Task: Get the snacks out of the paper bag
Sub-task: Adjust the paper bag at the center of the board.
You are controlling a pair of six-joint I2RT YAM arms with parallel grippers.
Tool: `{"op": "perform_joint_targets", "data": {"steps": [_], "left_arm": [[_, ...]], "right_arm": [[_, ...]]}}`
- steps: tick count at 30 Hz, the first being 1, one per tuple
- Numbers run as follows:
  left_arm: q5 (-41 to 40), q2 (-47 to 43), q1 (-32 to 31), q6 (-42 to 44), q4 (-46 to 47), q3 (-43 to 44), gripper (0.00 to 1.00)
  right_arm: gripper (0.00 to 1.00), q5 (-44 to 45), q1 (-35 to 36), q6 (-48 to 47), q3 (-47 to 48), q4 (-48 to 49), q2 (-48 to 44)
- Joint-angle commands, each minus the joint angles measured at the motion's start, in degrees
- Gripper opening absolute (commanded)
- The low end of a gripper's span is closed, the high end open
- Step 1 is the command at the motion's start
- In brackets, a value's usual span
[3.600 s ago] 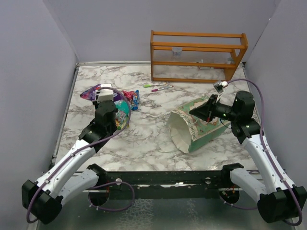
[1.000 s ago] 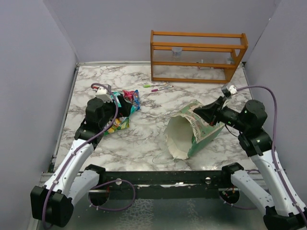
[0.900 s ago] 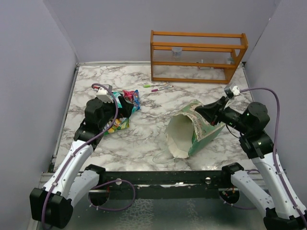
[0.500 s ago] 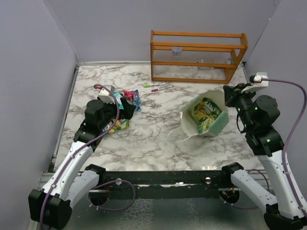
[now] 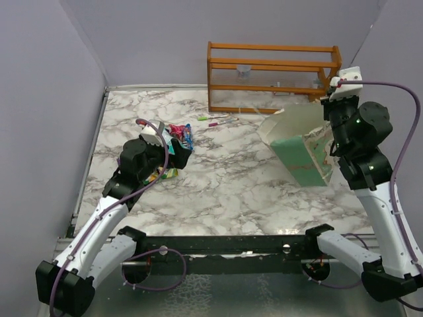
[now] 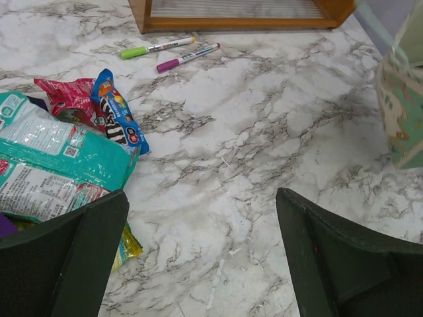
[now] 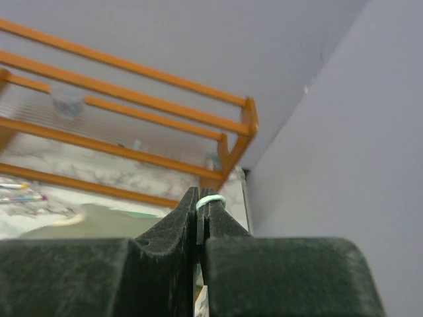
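Top external: the right claw has swung the paper bag higher.

Top view looks down from behind the arms over the whole desk. Left wrist view skims low across the desk toward the rack, bag at its right edge. Right wrist view peers past its jaws at the same rack.

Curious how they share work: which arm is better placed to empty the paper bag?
Right, probably: the right hand is shut on the edge of the paper bag, holding it up. The left hand hangs open beside the snacks.
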Motion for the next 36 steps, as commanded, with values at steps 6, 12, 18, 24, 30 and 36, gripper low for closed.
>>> {"op": "perform_joint_targets", "data": {"steps": [6, 12, 18, 24, 30, 36], "left_arm": [[-3.0, -3.0, -0.4, 1.8, -1.1, 1.2, 0.97], [-8.2, -4.8, -0.4, 2.5, -1.7, 1.0, 0.97], [-9.3, -4.7, -0.3, 2.0, -1.1, 0.6, 0.97], [-8.1, -5.2, -0.1, 1.7, 0.0, 0.3, 0.97], [-4.4, -6.2, 0.0, 1.6, 2.0, -0.7, 0.97], [3.0, -7.0, -0.1, 1.1, 5.8, -1.6, 0.97]], "right_arm": [[0.02, -56.2, 6.7, 11.1, 0.0, -5.0, 8.7], [0.02, -54.8, 24.0, 14.2, -14.4, -0.3, 13.1], [0.02, -36.6, 24.0, 17.1, -12.9, -0.2, 6.7], [0.02, -16.1, 24.0, 17.1, -11.6, -1.3, -2.6], [0.02, -14.6, 23.9, 14.1, -12.8, -3.1, -9.7], [0.02, -28.4, 24.0, 9.7, -13.2, -7.3, -9.4]]}}
